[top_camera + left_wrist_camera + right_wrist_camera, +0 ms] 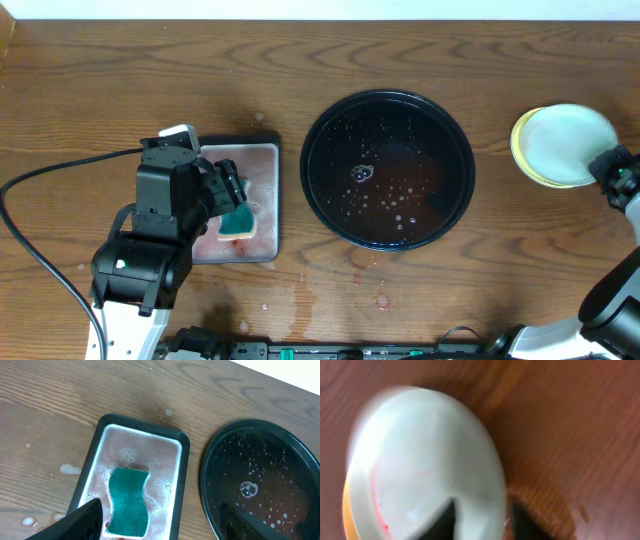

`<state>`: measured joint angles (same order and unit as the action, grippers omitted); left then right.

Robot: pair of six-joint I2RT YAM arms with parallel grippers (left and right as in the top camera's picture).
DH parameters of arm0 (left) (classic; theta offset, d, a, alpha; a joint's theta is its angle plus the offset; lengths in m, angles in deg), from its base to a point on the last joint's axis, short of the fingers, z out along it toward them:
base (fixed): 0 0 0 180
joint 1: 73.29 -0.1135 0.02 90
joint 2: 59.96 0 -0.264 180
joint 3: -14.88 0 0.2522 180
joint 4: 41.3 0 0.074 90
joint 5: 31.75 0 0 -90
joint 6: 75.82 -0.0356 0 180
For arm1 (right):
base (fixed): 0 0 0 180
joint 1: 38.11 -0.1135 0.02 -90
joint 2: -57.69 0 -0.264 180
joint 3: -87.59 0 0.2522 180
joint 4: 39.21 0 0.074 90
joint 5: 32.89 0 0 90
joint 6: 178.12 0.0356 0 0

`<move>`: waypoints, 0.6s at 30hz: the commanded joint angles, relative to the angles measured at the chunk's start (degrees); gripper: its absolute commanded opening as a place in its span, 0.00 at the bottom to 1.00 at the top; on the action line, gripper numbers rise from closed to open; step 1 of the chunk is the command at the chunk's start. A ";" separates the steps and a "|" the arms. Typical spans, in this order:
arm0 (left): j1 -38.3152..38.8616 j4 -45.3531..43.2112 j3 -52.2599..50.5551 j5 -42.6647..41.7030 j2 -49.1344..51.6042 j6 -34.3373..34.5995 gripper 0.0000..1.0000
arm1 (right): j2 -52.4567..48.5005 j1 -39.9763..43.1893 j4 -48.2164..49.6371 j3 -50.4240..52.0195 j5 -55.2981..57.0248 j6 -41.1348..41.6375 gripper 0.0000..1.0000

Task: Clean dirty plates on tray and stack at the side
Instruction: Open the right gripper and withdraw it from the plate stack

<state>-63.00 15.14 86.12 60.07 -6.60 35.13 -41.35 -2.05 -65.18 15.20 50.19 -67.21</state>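
Between the fingers of the right gripper [483, 511] lies the rim of the top plate [425, 460], a pale mint-green one. One finger stands over the plate's inner face, the other outside the rim. The jaws stand apart, but the right wrist view is blurred and it cannot be told whether they pinch the rim or clear it.

This plate is being let go onto a pale yellow plate [346, 505], offset so that the yellow edge shows on one side. The yellow plate sits on the table [120, 80] at the right, well apart from the round black tray [335, 140].

The left gripper [161, 505] hangs with its jaws wide and empty above the green sponge [129, 502], which lies in the foamy small rectangular tray [145, 424].

Hazards:
- A finger catching the rim on withdrawal would probably drag the top plate off the yellow one.
- The round tray is wet, so the plates are probably slippery.
- A thin red streak shows on the top plate, so the wipe may be incomplete.

Count: two plates discernible, a third perhaps hidden between them; one round tray, holding droplets only; one small tray; one sponge.
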 commanded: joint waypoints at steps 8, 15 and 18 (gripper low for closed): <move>-0.13 0.13 1.27 0.07 0.11 -0.55 0.75 | 5.16 -1.25 -4.07 -0.68 -7.48 1.79 0.70; -0.13 2.16 1.27 0.13 0.09 -2.29 0.75 | 24.28 -6.03 -15.80 -0.68 -13.51 -1.97 0.67; -0.13 2.71 1.27 0.13 -0.02 -2.75 0.75 | 28.13 -11.54 -20.33 -0.68 -13.07 -3.85 0.68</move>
<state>-63.00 17.45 86.12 60.07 -6.57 34.32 -16.22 -8.70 -82.67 14.96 38.30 -67.82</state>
